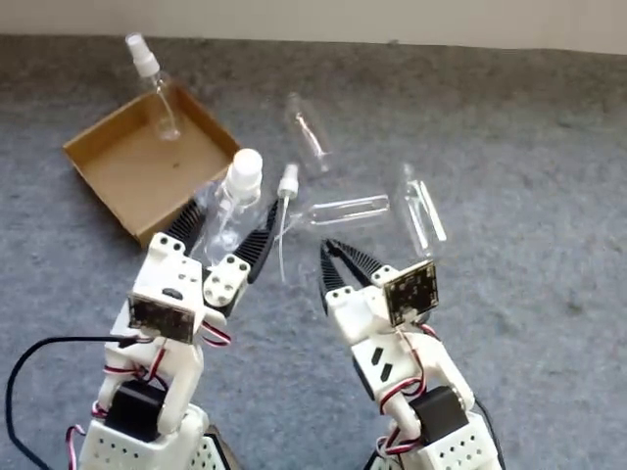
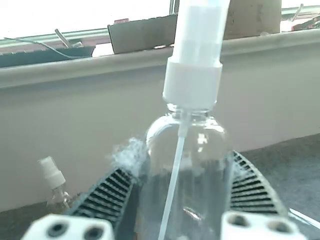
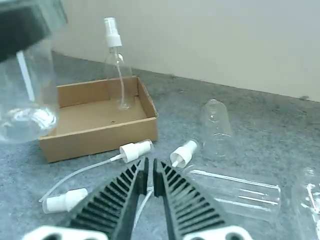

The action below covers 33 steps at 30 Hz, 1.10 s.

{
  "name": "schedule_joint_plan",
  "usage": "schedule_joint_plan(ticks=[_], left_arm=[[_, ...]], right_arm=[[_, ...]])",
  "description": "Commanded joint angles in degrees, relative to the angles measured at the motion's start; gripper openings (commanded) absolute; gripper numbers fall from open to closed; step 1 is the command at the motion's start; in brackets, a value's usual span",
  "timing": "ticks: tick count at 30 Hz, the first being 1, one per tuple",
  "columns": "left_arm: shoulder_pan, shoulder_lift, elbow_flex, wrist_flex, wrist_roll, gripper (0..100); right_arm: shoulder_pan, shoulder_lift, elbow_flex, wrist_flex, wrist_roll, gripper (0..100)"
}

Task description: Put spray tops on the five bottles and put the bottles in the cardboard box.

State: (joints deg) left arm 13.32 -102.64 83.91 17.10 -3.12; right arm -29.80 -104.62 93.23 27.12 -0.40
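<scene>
Five clear bottles (image 1: 162, 98) (image 1: 230, 201) (image 1: 306, 132) (image 1: 348, 209) (image 1: 421, 211), two of them capped; three loose spray tops (image 3: 136, 149) (image 3: 184, 153) (image 3: 65, 200); one cardboard box (image 1: 103, 191).

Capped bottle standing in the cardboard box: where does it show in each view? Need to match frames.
High view: capped bottle upright by the far edge of the cardboard box.
Left wrist view: it stands small and far off, past the clamped bottle.
Right wrist view: it stands upright in the box.
Shared landmark: the bottle clamped in the left jaws, in all three views.
</scene>
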Motion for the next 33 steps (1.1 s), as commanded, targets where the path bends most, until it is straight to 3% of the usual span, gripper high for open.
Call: schedule_joint_plan(ticks=[1,4,8,10,14,18,25,33], left_arm=[[-0.5,8.7,-11.5,0.1,0.7,10],[-0.5,16.6,-17.0,0.0,0.7,10],[-0.4,26.5,-22.7,-0.1,1.1,9],[-0.4,31.0,-25.4,-0.1,4.5,9],[0.2,38.8,-30.2,-0.4,11.7,9],[3.1,45.0,-30.6,-8.7,15.2,9],[9.9,56.0,-30.6,-24.8,14.9,9],[17.6,61.8,-30.6,-26.5,14.9,9]], right_arm=[[-3.5,-0.7,-0.7,-0.3,-0.4,1.5],[-4.4,-0.8,-0.6,-1.2,-0.4,1.5],[-5.1,-0.8,4.4,-10.1,-0.4,1.5],[-5.0,-0.8,8.6,-15.3,-0.4,1.5],[-4.7,-0.8,12.5,-15.3,-0.4,1.5],[-4.9,-0.7,12.5,-15.0,-0.4,1.5],[-5.1,-0.7,12.5,-15.0,-0.4,1.5],[-4.8,-0.7,12.5,-15.0,-0.4,1.5]])
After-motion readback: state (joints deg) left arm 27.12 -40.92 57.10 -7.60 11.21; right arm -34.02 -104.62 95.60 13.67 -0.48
